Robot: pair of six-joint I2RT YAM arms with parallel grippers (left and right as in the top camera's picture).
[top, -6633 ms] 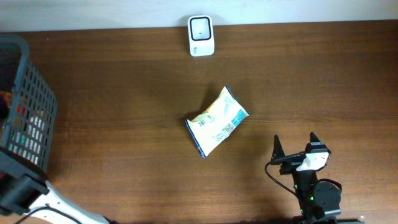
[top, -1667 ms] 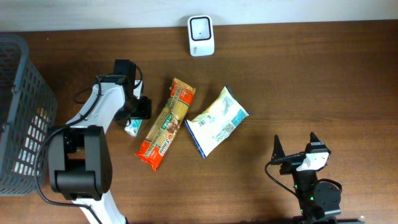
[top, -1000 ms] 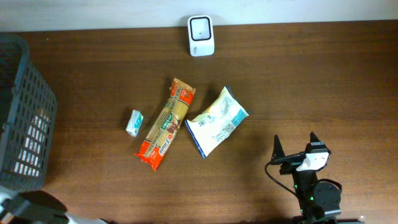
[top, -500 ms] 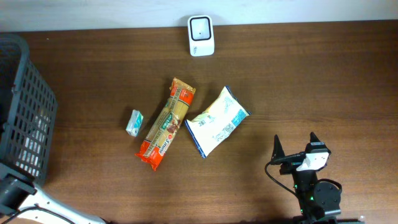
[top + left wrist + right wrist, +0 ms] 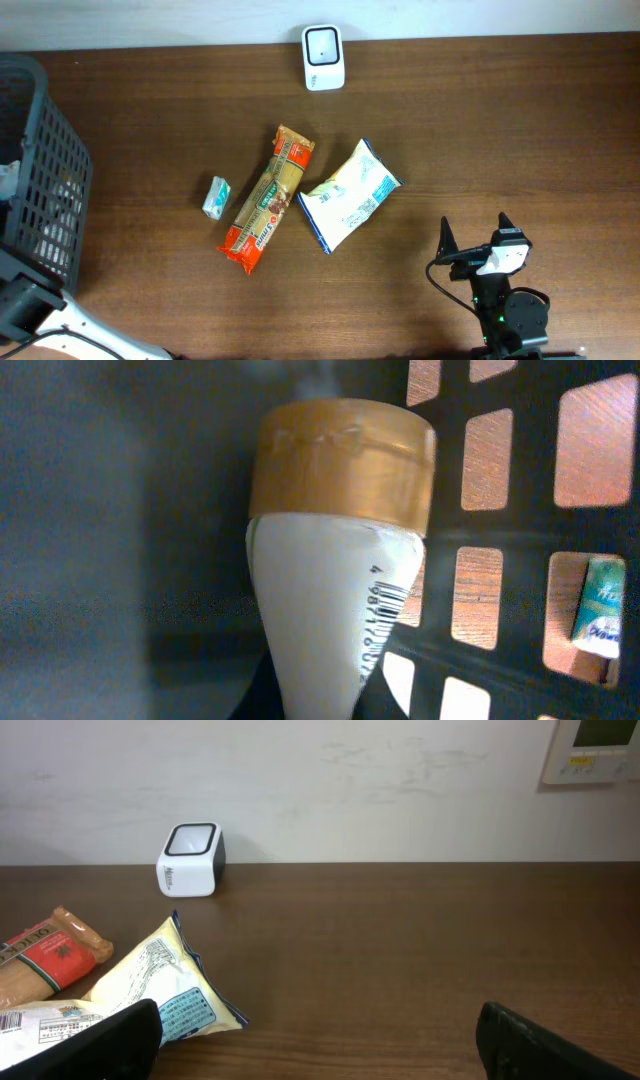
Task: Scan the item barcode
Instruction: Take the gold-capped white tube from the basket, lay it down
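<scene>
Left gripper (image 5: 300, 712): clamped on the narrow end of the white tube (image 5: 320, 610), inside the basket (image 5: 45, 150) at the table's left edge
White tube: gold cap (image 5: 345, 460) points away from the wrist camera; barcode (image 5: 385, 625) runs along its right side, close to the mesh wall
Right gripper (image 5: 320, 1055): fingers spread wide, holding nothing, low over the table (image 5: 500, 120)
Scanner (image 5: 323, 57): at the far edge, well apart from the basket
Mid-table: small packet (image 5: 215, 196), pasta pack (image 5: 267, 198) and snack bag (image 5: 349, 195) side by side
</scene>
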